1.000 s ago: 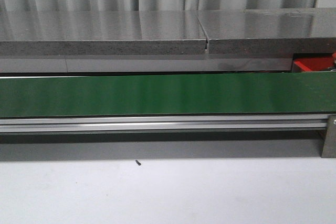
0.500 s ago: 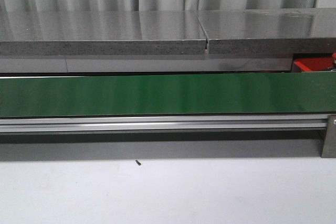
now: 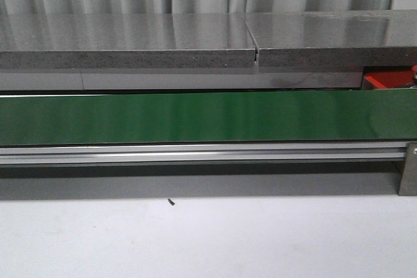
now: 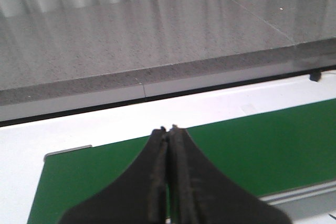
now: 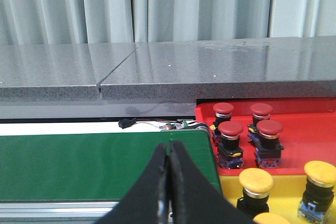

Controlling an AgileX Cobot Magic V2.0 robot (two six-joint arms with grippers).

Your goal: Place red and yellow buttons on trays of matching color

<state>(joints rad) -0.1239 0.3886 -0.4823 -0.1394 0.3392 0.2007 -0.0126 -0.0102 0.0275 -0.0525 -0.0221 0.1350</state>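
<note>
- The left end effector is hanging over the left end of the green belt with its fingers pressed together and nothing between them.
- The right end effector is sitting over the belt's right end, likewise closed tight and carrying nothing.
- The belt is showing no button anywhere along its length, so both arms look to be waiting for the next one.
- The red tray, just past the belt's right end, is holding four red buttons; right beside it on the near side, a yellow tray is holding yellow buttons.
- From the front, only a corner of the red tray is showing at the far right, under the grey surface.
- To do this well, I'd say the fingers should be opening before a button arrives, then closing on its body under the cap.
- Since both trays are filling up, each drop should be aiming for a bare patch, so standing buttons aren't getting knocked over.
- Checking cap colour before choosing a tray matters most here.
</note>
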